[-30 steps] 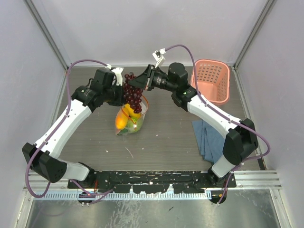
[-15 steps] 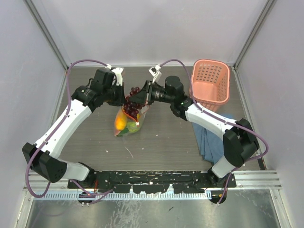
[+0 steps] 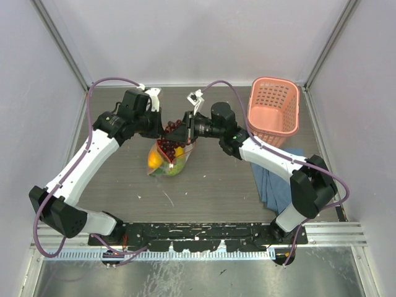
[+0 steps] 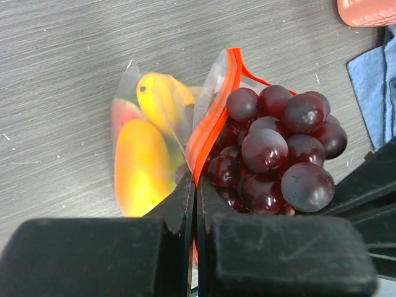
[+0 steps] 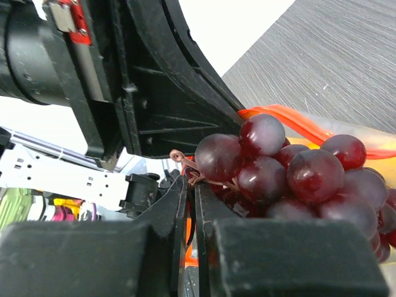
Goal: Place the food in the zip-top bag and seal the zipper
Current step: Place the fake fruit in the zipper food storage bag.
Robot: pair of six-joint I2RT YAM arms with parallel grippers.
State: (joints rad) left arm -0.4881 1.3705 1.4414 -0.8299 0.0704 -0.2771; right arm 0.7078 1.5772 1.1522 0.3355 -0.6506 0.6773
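The zip-top bag stands on the table with an orange-yellow fruit and a green fruit inside. My left gripper is shut on the zipper, the red-orange strip, and holds the mouth up. My right gripper is shut on the stem of the dark purple grape bunch. The bunch hangs in the bag's mouth, right beside the left fingers.
A pink basket stands at the back right, close behind the right arm. A folded blue cloth lies on the table under the right forearm. Grey walls close in the table on three sides.
The right gripper has moved down with the grape bunch, from above the bag into its mouth. The left gripper kept its hold on the strip.
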